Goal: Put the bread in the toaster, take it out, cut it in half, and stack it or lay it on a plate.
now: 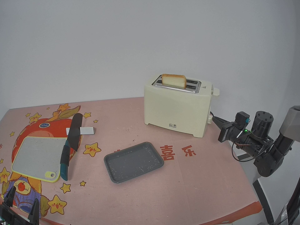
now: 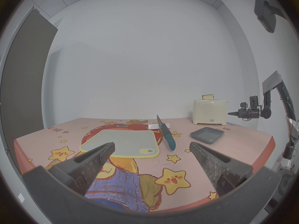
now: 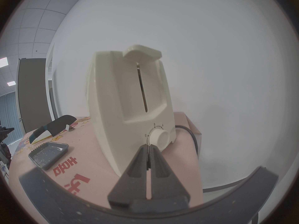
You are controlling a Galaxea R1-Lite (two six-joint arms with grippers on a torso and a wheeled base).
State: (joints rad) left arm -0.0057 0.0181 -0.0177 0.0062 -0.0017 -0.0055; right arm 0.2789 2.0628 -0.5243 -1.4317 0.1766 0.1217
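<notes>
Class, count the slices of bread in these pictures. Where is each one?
1. The bread stands up out of the toaster, at the table's far side. A slice sunk in its other slot would be hidden.

Bread slice (image 1: 174, 80): pale, golden crust, stood upright in toaster slot, upper part protruding.
Toaster (image 1: 176, 110): cream, two-slot, lever (image 1: 215, 92) up at its right end.
Plate (image 1: 133, 161): dark grey rectangular tray, crumb-speckled, lay flat near toaster's front.
Cutting board (image 1: 37, 157): grey, yellow-green rim, lay flat, well left of plate.
Knife (image 1: 70, 144): dark blade, teal-black handle, lay along board's right edge, handle nearer, blade pointing away.
</notes>
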